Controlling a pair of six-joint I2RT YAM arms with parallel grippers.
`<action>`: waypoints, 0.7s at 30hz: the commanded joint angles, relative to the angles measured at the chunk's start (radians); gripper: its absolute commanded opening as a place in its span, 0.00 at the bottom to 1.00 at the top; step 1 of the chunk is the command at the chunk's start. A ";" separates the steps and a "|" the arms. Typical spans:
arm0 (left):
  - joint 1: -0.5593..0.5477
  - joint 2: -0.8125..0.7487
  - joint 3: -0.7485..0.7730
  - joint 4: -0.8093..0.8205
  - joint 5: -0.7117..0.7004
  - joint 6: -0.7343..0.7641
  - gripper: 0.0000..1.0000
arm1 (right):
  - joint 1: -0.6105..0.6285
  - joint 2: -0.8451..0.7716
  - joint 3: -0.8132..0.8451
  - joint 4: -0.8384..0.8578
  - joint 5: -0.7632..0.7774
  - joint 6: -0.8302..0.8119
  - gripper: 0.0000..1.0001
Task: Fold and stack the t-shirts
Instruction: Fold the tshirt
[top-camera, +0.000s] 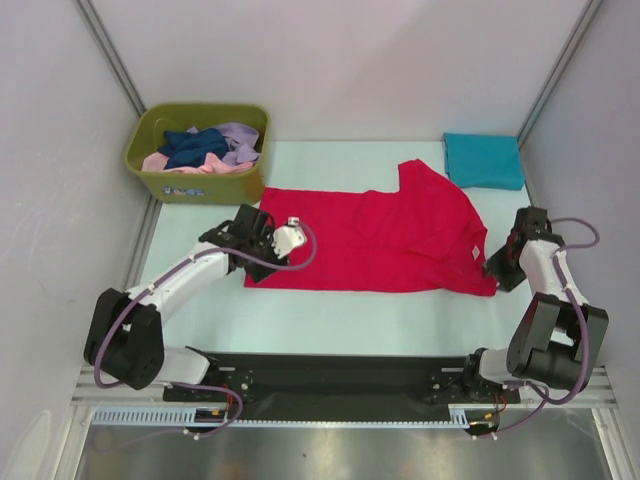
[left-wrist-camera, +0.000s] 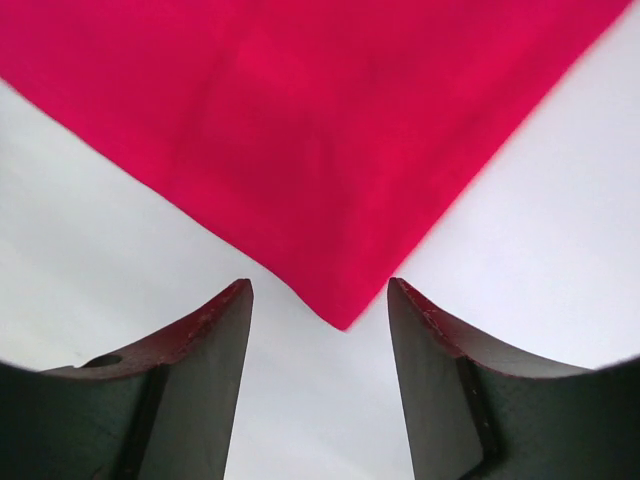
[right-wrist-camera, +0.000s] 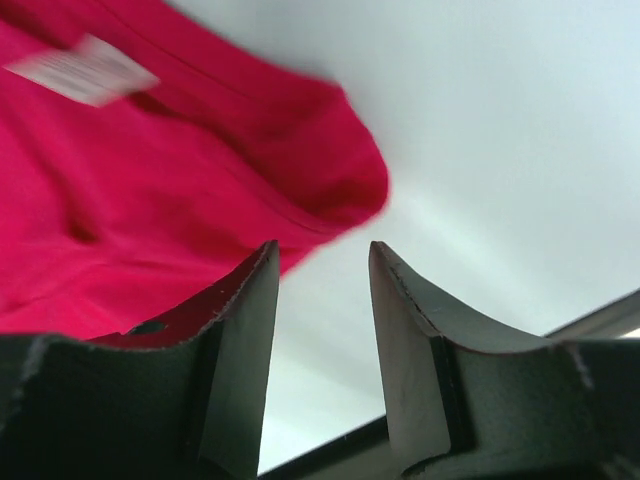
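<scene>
Red soft cloth t-shirt (top-camera: 385, 240) lies spread flat on the pale tabletop (top-camera: 350, 320). It is likely light and limp, best pinched at corners. Left pincer (left-wrist-camera: 320, 287) and right pincer (right-wrist-camera: 322, 248) gape open, empty, beside its edges.

A corner of the red t-shirt (left-wrist-camera: 320, 150) points between the spread end effector (left-wrist-camera: 320, 300) fingers (left-wrist-camera: 215, 340).

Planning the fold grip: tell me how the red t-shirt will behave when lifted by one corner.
Probably floppy: the red t-shirt lies flat and thin on the table, so it should drape from a lifted corner. Likely light for its size. Pushed, it would probably bunch rather than slide whole; the right wrist view shows soft creases.
</scene>
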 joint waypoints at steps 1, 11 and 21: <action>0.024 -0.026 -0.083 0.075 -0.036 0.145 0.63 | -0.008 -0.055 -0.074 0.021 -0.023 0.095 0.47; 0.012 0.063 -0.247 0.265 -0.103 0.194 0.69 | -0.016 0.032 -0.174 0.196 0.013 0.122 0.44; 0.012 0.090 -0.262 0.374 -0.148 0.157 0.00 | -0.028 0.080 -0.160 0.210 0.148 0.130 0.00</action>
